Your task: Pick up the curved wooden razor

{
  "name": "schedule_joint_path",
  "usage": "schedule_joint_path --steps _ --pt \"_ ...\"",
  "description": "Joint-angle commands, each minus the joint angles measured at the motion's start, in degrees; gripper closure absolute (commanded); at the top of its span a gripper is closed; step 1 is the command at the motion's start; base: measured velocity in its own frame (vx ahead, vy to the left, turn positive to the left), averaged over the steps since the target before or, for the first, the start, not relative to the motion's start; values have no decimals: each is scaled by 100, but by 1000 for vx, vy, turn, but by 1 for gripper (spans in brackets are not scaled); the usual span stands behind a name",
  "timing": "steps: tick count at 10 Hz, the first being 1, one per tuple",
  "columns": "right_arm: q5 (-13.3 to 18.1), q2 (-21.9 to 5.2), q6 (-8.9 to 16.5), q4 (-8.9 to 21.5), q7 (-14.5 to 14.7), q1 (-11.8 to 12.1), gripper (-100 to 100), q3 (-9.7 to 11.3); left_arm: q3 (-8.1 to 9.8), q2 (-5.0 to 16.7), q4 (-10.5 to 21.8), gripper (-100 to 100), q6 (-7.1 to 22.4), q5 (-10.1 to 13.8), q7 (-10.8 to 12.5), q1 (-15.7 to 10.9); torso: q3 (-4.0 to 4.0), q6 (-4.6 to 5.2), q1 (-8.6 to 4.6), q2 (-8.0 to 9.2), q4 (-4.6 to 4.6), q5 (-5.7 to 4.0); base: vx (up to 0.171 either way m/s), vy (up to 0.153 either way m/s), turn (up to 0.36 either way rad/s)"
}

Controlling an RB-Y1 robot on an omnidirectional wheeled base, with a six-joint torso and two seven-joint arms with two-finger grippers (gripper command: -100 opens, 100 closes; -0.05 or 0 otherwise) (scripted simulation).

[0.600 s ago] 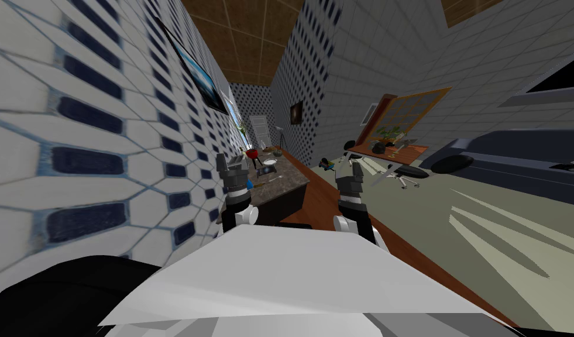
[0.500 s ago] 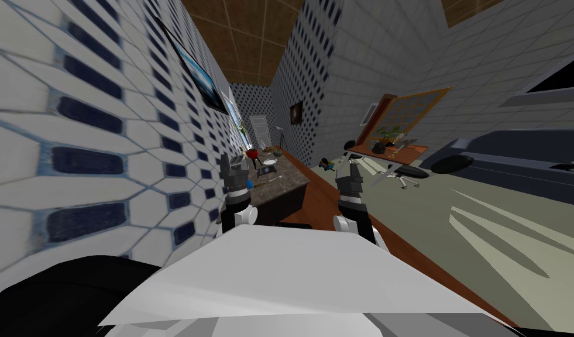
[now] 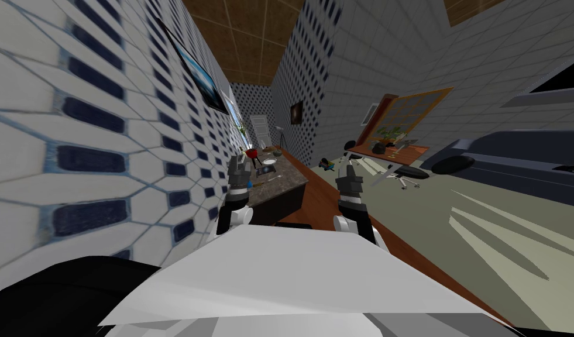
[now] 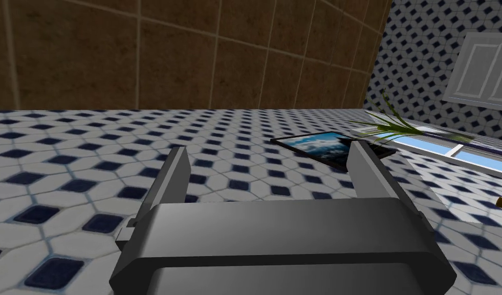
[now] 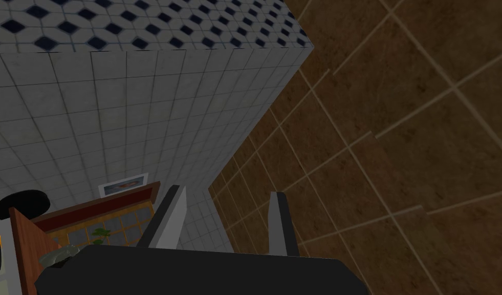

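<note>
While both arms are raised just above the middle of the head view, the left gripper (image 3: 239,166) sits left of centre with its fingers (image 4: 176,171) spread wide and nothing between them. The right gripper (image 3: 348,170) sits right of centre with its fingers (image 5: 174,210) also apart, by a narrower gap, holding nothing. Just past the left gripper, toward the middle of the frame, a long counter (image 3: 288,182) with a brown mottled top runs along the tiled wall. On it lie a red thing (image 3: 253,154), a white bowl (image 3: 270,162), a dark tray (image 3: 267,170) and a thin pale stick (image 3: 273,178). That stick may be the razor, though it is too small to tell. Right of centre stand a desk (image 3: 397,153) and an office chair (image 3: 411,172), with a dark sofa (image 3: 514,158) at the right edge.
</note>
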Motion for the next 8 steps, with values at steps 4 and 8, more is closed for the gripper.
schedule_joint_path --steps 4,8 --pt "0 0 0 0 0 0 0 0 276 551 229 -100 686 449 167 -93 1 0 -3 2 0 -1 -13 -43 17" --pt "0 0 0 0 0 0 0 0 494 864 381 -100 1260 796 297 -171 0 0 0 0 0 0 -13 -38 15"
